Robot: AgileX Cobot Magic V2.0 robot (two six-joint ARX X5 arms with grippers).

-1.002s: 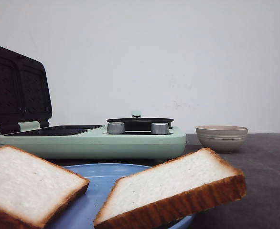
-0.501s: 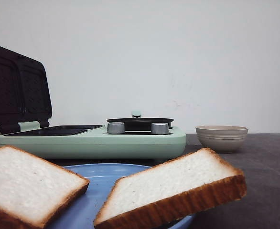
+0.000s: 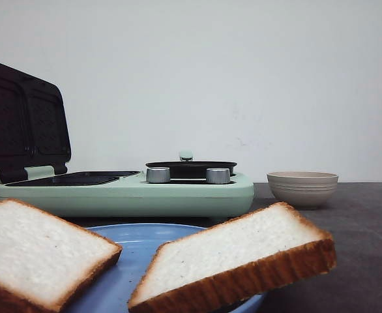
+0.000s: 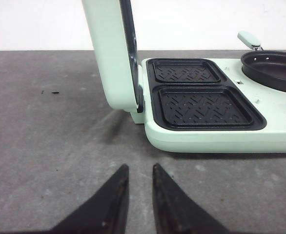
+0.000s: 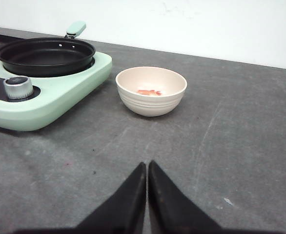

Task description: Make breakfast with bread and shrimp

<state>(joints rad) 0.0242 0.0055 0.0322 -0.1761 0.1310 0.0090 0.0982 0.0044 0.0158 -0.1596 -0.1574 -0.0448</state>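
wall (image 3: 243,78): plain white | table (image 5: 240,146): dark grey, scuffed

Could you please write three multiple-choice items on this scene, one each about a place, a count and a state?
1. Where is the shrimp?
A. In the beige bowl
B. In the black pan
C. On the blue plate

2. How many bread slices lie on the blue plate?
A. One
B. Two
C. Three

3. What is the state of the sandwich maker's lid?
A. Shut flat
B. Taken off and lying on the table
C. Raised open

Answers:
1. A: the right wrist view shows the small orange-red piece inside the bowl, while the pan looks empty.
2. B: the front view shows one slice on the left and another on the right.
3. C: the lid stands upright, leaving both grill plates exposed.
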